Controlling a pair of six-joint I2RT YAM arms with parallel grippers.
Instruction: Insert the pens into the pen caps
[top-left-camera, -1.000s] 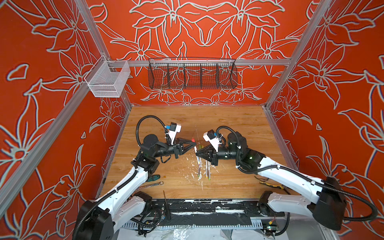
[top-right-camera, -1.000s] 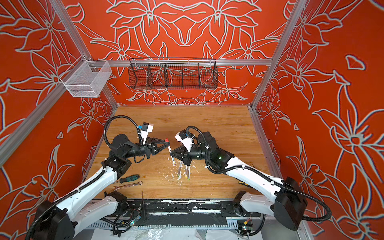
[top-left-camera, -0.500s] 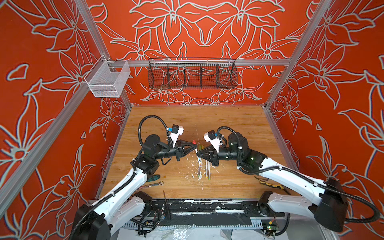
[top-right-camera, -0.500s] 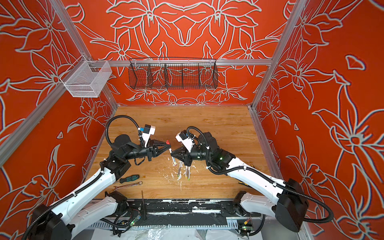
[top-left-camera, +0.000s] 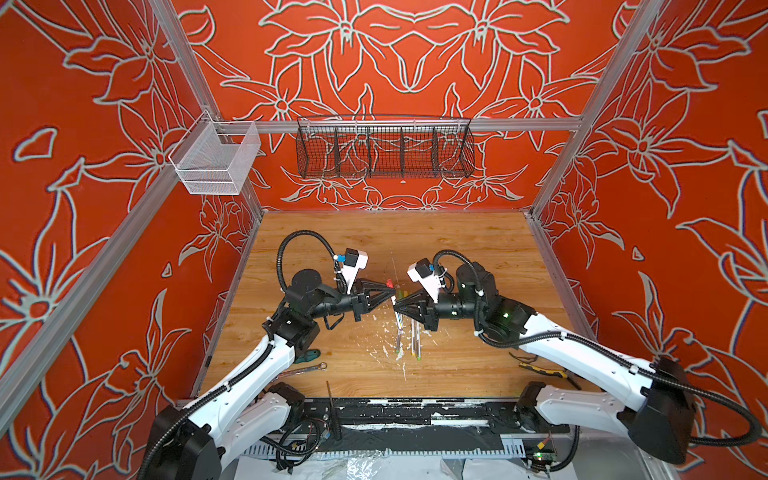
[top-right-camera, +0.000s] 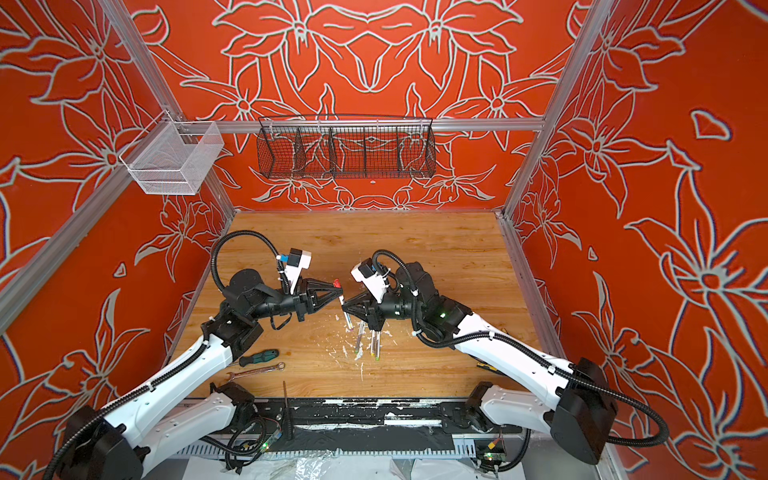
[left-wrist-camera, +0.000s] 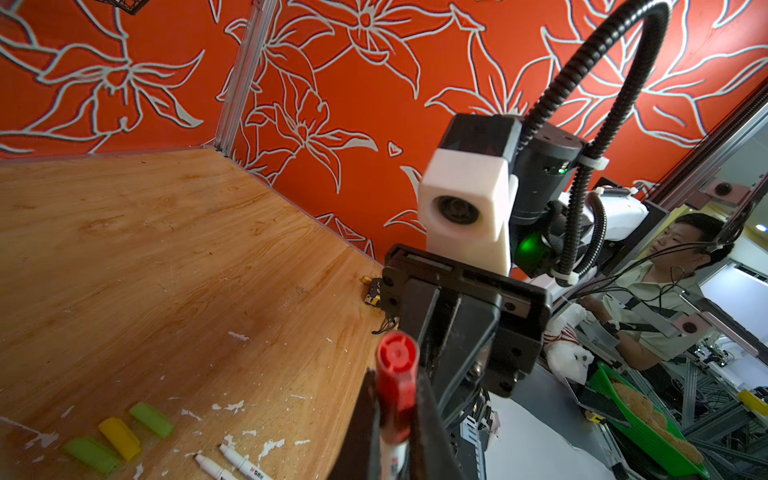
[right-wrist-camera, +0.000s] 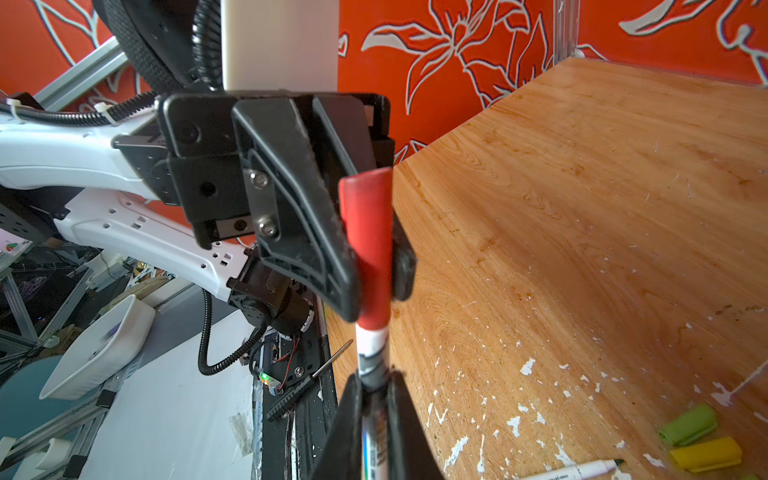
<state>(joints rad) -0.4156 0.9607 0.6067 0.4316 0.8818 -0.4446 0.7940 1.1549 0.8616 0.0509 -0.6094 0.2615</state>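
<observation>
Raised off the table (right-wrist-camera: 582, 208): red cap (right-wrist-camera: 368, 232) set over one end of a white-barrelled pen (right-wrist-camera: 372, 347), both in one line. Flat on the wood, side by side and close together: green cap (left-wrist-camera: 151, 419), yellow cap (left-wrist-camera: 119, 433), second green cap (left-wrist-camera: 92, 455). Just beside them, roughly parallel: loose white pens (left-wrist-camera: 239, 459), one showing a bare dark tip.

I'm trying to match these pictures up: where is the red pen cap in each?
Top views: red pen cap raised above the wooden table's middle.
Left wrist: close up, before the right arm.
Right wrist: close up, on a pen's end.
Shared landmark: loose pens lying on that table.
</observation>
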